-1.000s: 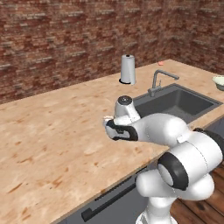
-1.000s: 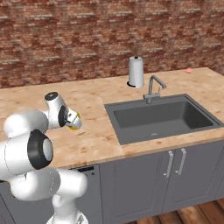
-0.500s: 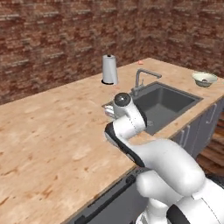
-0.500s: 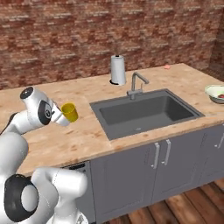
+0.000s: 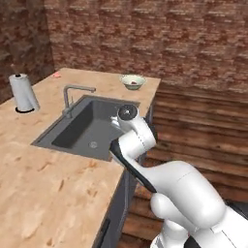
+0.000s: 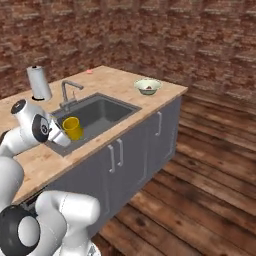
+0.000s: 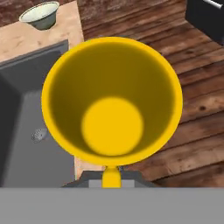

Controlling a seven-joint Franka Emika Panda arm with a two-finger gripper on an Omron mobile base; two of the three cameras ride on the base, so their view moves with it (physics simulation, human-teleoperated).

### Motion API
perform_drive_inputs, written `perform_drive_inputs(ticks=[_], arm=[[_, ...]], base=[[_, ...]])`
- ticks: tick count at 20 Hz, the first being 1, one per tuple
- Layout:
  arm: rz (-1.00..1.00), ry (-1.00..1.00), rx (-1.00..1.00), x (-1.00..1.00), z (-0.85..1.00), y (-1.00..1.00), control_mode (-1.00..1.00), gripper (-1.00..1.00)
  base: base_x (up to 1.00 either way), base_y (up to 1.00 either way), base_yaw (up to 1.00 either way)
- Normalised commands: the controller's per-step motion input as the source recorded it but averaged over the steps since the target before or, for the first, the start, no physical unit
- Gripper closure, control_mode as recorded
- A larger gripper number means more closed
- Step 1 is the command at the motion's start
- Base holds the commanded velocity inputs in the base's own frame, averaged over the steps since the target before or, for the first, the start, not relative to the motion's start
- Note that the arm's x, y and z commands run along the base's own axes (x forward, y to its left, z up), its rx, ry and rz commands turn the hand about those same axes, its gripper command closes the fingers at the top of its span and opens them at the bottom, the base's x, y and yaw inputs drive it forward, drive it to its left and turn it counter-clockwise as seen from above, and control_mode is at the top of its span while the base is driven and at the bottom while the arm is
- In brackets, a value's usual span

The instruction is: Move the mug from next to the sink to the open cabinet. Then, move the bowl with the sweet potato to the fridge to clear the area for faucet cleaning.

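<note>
Yellow mug (image 6: 73,128) clamped in the gripper (image 6: 64,137), held above the sink (image 6: 95,114) near its front edge. Bowl (image 6: 148,86) with sweet potato (image 6: 148,88) resting near the counter's (image 6: 112,81) far right corner.

Mug (image 6: 73,128) held above sink (image 6: 102,111) front edge; faucet (image 6: 67,93) behind basin; paper-towel roll (image 6: 39,83) left of faucet; bowl (image 6: 148,86) on counter (image 6: 115,82) right of sink.
</note>
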Motion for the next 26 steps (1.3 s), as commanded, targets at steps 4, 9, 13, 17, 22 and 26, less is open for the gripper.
perform_drive_inputs(ticks=[4, 9, 13, 17, 22, 26], arm=[[0.00, 0.00, 0.00, 0.00, 0.00, 0.00, 1.00, 1.00], [0.00, 0.00, 0.00, 0.00, 0.00, 0.00, 1.00, 1.00], [0.00, 0.00, 0.00, 0.00, 0.00, 0.00, 1.00, 1.00], [0.00, 0.00, 0.00, 0.00, 0.00, 0.00, 1.00, 1.00], [0.00, 0.00, 0.00, 0.00, 0.00, 0.00, 1.00, 1.00], [0.00, 0.00, 0.00, 0.00, 0.00, 0.00, 1.00, 1.00]], base=[[0.33, -0.57, -0.79], [0.48, -0.53, -0.75], [0.75, -0.30, -0.70], [0.96, -0.20, -0.63], [0.73, -0.18, -0.68], [0.57, -0.19, -0.71]])
